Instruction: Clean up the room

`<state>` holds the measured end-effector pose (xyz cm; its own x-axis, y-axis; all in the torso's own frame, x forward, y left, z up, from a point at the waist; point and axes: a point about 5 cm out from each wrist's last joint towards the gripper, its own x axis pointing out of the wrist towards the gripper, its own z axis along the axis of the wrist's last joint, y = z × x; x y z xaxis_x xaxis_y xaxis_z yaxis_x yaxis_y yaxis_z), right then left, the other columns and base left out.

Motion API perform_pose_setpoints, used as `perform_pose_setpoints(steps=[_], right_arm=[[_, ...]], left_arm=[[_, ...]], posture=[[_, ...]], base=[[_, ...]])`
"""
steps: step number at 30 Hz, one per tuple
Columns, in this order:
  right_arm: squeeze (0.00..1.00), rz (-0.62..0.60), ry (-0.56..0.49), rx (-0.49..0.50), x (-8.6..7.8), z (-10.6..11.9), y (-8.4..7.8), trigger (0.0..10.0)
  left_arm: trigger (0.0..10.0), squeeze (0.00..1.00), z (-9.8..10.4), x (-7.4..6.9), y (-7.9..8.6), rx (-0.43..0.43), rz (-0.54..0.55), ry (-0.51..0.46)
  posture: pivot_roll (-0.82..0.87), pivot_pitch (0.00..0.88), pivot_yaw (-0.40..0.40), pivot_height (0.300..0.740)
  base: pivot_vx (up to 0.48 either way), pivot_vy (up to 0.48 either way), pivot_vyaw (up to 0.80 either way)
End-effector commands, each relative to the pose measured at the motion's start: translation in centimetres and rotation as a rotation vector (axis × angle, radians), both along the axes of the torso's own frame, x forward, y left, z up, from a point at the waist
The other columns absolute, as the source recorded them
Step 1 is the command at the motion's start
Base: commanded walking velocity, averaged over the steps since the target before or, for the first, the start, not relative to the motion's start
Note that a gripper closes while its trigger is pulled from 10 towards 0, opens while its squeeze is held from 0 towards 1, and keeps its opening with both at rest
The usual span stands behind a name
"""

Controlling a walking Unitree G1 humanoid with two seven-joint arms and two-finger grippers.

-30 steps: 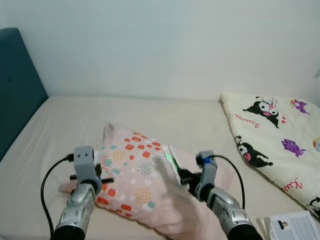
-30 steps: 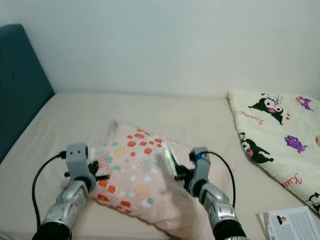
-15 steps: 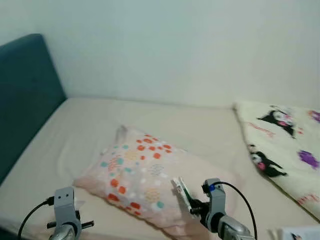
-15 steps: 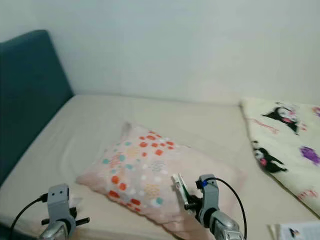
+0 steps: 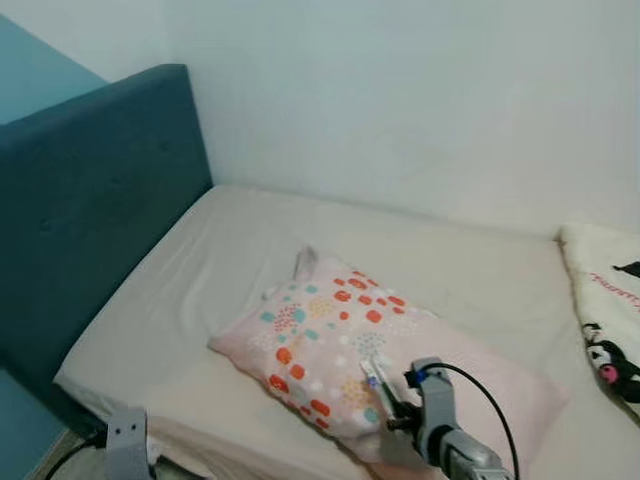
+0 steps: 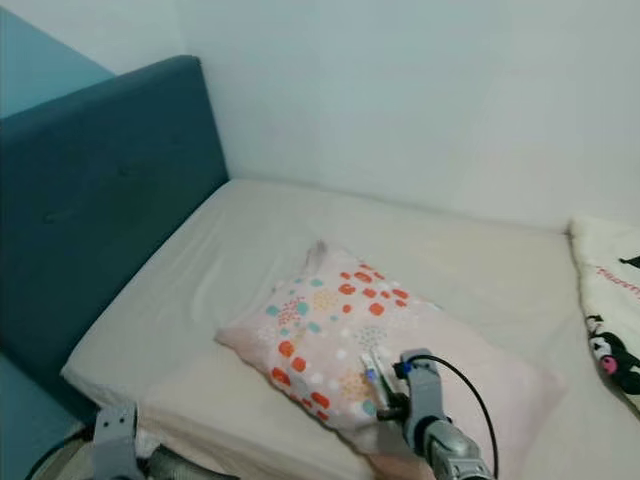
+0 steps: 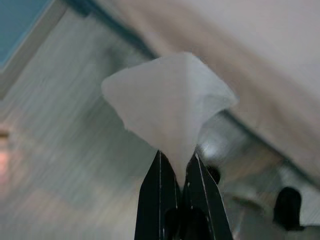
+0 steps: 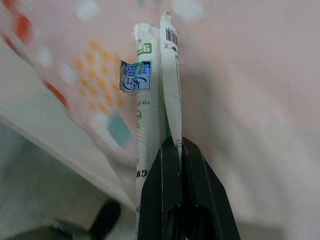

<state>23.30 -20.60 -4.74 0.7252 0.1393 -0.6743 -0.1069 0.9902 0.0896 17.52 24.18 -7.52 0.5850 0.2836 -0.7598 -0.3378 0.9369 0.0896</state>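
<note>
**Both claws clenched on litter beside the bed**

Right claw (image 8: 172, 145) is clamped on a flat white wrapper (image 8: 157, 80) with green print and a barcode, its two black fingers (image 8: 155, 190) pressed together on the lower edge so the wrapper stands up between them. In the head views this claw (image 5: 385, 400) hovers low over the near end of the pillow (image 5: 330, 340), the wrapper (image 6: 372, 372) sticking up just above the fabric. A black cable (image 5: 480, 385) loops from the wrist.

Left claw (image 7: 176, 167) is clenched on a crumpled white tissue (image 7: 170, 110), which fans out above the closed fingertips (image 7: 160, 175). Behind it lie pale floorboards and the dark lower edge of the bed, all blurred. From the head, the left wrist (image 5: 125, 440) sits low at the near corner of the bed.

The pink pillow, dotted red, orange and teal, lies slantwise on the cream mattress (image 5: 240, 240). A teal headboard (image 5: 90, 190) rises on the robot's left, against a pale wall (image 5: 400, 90). At the far right, a cream quilt (image 5: 605, 310) with black cartoon figures rests on the mattress, well apart from the pillow.
</note>
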Motion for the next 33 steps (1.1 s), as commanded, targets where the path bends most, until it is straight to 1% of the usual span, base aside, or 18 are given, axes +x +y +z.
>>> perform_pose_setpoints(steps=[1, 2, 3, 4, 5, 7, 8, 11, 13, 20, 27, 30, 33], right_arm=[[0.00, -0.057, 0.082, 0.001, -1.8, -1.2, -0.7, 10.0], [0.00, -0.089, 0.120, 0.003, -2.8, -1.8, -1.1, 10.0], [0.00, -0.089, 0.120, 0.003, -2.8, -1.8, -1.1, 10.0], [0.00, -0.124, 0.168, 0.003, -4.4, -2.6, -1.5, 10.0], [0.00, -0.124, 0.168, 0.003, -4.4, -2.6, -1.5, 10.0], [0.00, -0.142, 0.197, 0.007, -5.4, -3.0, -1.6, 10.0], [0.00, -0.142, 0.197, 0.007, -5.4, -3.0, -1.6, 10.0], [0.00, -0.161, 0.227, 0.013, -6.5, -3.6, -1.5, 10.0], [0.00, -0.167, 0.233, 0.012, -6.7, -3.7, -1.5, 10.0], [0.00, -0.177, 0.232, 0.016, -6.7, -3.7, -1.4, 10.0], [0.00, -0.178, 0.224, 0.020, -6.5, -3.6, -1.3, 10.0], [0.00, -0.178, 0.222, 0.021, -6.4, -3.6, -1.3, 10.0], [0.00, -0.177, 0.217, 0.021, -6.3, -3.6, -1.3, 10.0]], left_arm=[[10.0, 0.00, -0.5, -1.1, 0.2, 0.009, 0.002, 0.054], [10.0, 0.00, -0.7, -1.6, 0.3, 0.011, 0.008, 0.073], [10.0, 0.00, -0.7, -1.6, 0.3, 0.011, 0.008, 0.073], [10.0, 0.00, -1.0, -2.3, 0.5, 0.013, 0.015, 0.094], [10.0, 0.00, -1.0, -2.3, 0.5, 0.013, 0.015, 0.094], [10.0, 0.00, -1.1, -2.7, 0.5, 0.013, 0.012, 0.105], [10.0, 0.00, -1.1, -2.7, 0.5, 0.013, 0.012, 0.105], [10.0, 0.00, -1.3, -3.0, 0.4, 0.010, 0.008, 0.125], [10.0, 0.00, -1.3, -2.8, 0.3, 0.009, 0.002, 0.125], [10.0, 0.00, -1.2, -2.2, -0.2, 0.007, -0.026, 0.116], [10.0, 0.00, -1.2, -2.0, -0.4, -0.001, -0.035, 0.119], [10.0, 0.00, -1.2, -2.0, -0.5, -0.002, -0.038, 0.121], [10.0, 0.00, -1.2, -2.0, -0.6, -0.004, -0.047, 0.119]], posture=[[-0.04, 0.000, -0.044, 0.740], [-0.04, 0.000, -0.049, 0.740], [-0.04, 0.000, -0.049, 0.740], [-0.04, 0.000, -0.051, 0.740], [-0.04, 0.000, -0.051, 0.740], [-0.04, 0.000, -0.049, 0.740], [-0.04, 0.000, -0.049, 0.740], [-0.04, 0.000, -0.045, 0.740], [-0.04, 0.000, -0.044, 0.740], [-0.03, 0.000, -0.040, 0.740], [-0.03, 0.000, -0.039, 0.740], [-0.03, 0.000, -0.039, 0.740], [-0.03, 0.000, -0.039, 0.740]], base=[[0.000, 0.000, 0.74], [0.000, 0.000, 0.74], [0.000, 0.000, 0.74], [0.000, 0.000, 0.74], [0.000, 0.000, 0.74], [0.000, 0.000, 0.74], [0.000, 0.000, 0.74], [0.000, 0.000, 0.74], [0.000, 0.000, 0.74], [0.000, 0.000, 0.74], [0.000, 0.000, 0.74], [-0.300, 0.000, 0.74], [0.000, 0.000, 0.74]])
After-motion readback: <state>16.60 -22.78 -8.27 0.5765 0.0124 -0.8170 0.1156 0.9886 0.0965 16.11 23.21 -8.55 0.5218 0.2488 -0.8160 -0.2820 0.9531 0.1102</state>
